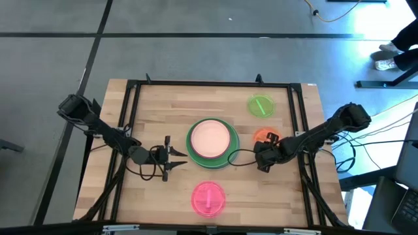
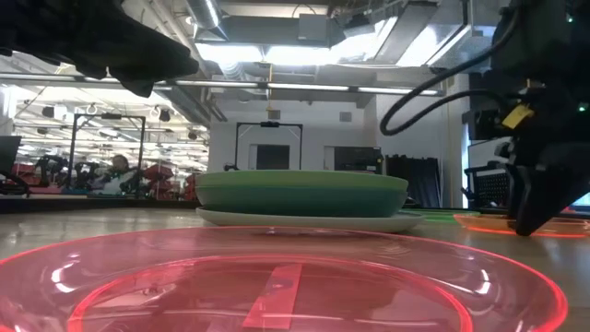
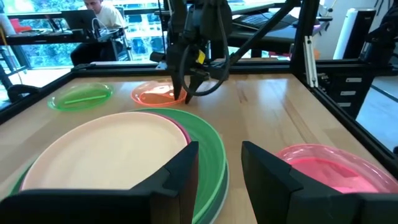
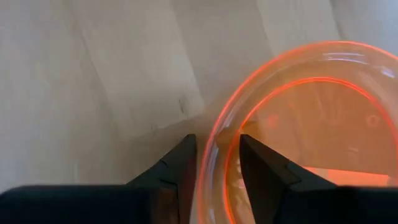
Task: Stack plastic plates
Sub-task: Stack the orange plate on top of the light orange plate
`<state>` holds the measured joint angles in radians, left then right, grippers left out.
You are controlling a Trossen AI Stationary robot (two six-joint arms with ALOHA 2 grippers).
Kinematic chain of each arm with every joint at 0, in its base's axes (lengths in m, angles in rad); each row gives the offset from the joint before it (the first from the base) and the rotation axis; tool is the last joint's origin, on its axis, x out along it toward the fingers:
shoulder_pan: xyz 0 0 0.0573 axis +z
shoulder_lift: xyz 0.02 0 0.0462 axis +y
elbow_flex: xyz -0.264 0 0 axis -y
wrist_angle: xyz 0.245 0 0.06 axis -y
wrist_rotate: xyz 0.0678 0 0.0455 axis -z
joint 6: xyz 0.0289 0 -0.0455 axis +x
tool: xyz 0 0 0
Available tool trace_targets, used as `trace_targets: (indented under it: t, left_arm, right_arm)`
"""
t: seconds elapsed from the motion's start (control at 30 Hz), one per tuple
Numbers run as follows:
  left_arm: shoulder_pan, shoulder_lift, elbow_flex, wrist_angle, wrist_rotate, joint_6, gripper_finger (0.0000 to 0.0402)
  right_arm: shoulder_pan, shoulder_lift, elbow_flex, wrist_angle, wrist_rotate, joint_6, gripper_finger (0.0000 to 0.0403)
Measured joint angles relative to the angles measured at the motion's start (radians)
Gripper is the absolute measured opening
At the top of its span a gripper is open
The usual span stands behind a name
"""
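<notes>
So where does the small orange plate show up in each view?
High view: orange plate right of the central stack, under the right tool.
Low view: thin orange sliver at the right edge, behind the dark tool.
Left wrist view: beyond the stack, below the right arm.
Right wrist view: its rim sits between the open fingers.
Shared landmark: the green-rimmed stack at centre.

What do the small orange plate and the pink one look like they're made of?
The orange plate looks like translucent glossy plastic: the table's wood shows through it, and its rim glows where the right pincer straddles it. The pink plate looks the same, see-through with bright glints.
</notes>
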<state>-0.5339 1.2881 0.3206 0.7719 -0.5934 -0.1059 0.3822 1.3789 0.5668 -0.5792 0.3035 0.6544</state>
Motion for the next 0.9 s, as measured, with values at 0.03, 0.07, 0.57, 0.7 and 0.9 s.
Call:
trace_targets:
  t: [0.03,0.07,0.57,0.7,0.9]
  left_arm:
    - [0.000,0.000,0.000,0.000,0.000,0.000,0.0115]
    - [0.000,0.000,0.000,0.000,0.000,0.000,0.0115]
    - [0.000,0.000,0.000,0.000,0.000,0.000,0.0115]
    - [0.000,0.000,0.000,0.000,0.000,0.000,0.0115]
    - [0.000,0.000,0.000,0.000,0.000,0.003,0.0115]
  right_arm:
    - [-0.006,-0.001,-0.007,0.012,-0.003,0.000,0.0113]
    - [-0.012,-0.002,-0.012,0.019,-0.009,0.000,0.0104]
    - [-0.044,0.003,0.008,0.022,0.094,-0.193,0.0013]
    - [-0.042,0.001,0.092,-0.035,0.137,-0.253,0.0003]
    - [-0.043,0.000,0.215,-0.049,0.207,-0.403,0.0001]
